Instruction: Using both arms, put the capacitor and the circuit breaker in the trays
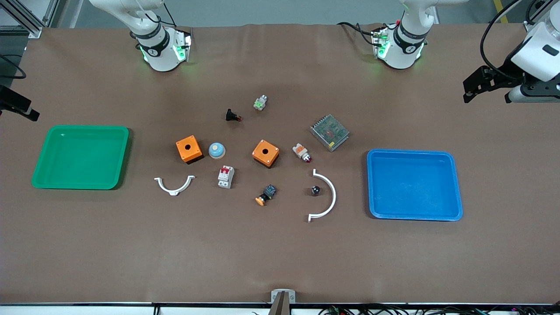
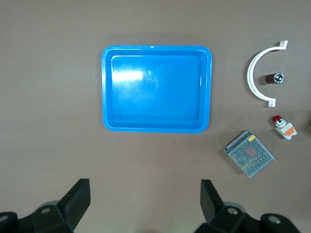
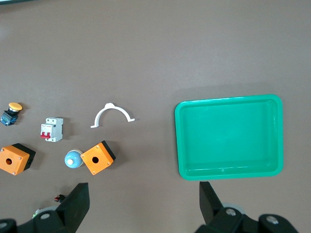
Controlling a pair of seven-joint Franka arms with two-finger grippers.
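Observation:
The capacitor [image 1: 315, 190] is a tiny black cylinder with a silvery end. It lies inside a white arc [image 1: 328, 197], and it also shows in the left wrist view [image 2: 273, 77]. The circuit breaker [image 1: 225, 176], white-grey with red levers, lies mid-table and also shows in the right wrist view [image 3: 51, 129]. My left gripper [image 1: 485, 89] is open and empty, high over the table's left-arm end by the blue tray [image 1: 457, 188]; its wrist view shows it [image 2: 145, 199] too. My right gripper [image 1: 26, 111] is open and empty, high by the green tray [image 1: 124, 153]; its wrist view shows it [image 3: 143, 201] too.
Two orange boxes [image 1: 189, 148] [image 1: 265, 153], a blue dome [image 1: 216, 150], a second white arc [image 1: 174, 186], a mesh-covered unit [image 1: 329, 132], an orange-capped push-button [image 1: 266, 195], a white-and-orange button [image 1: 302, 152], a red-tipped black part [image 1: 232, 116] and a green-white part [image 1: 260, 103] are scattered mid-table.

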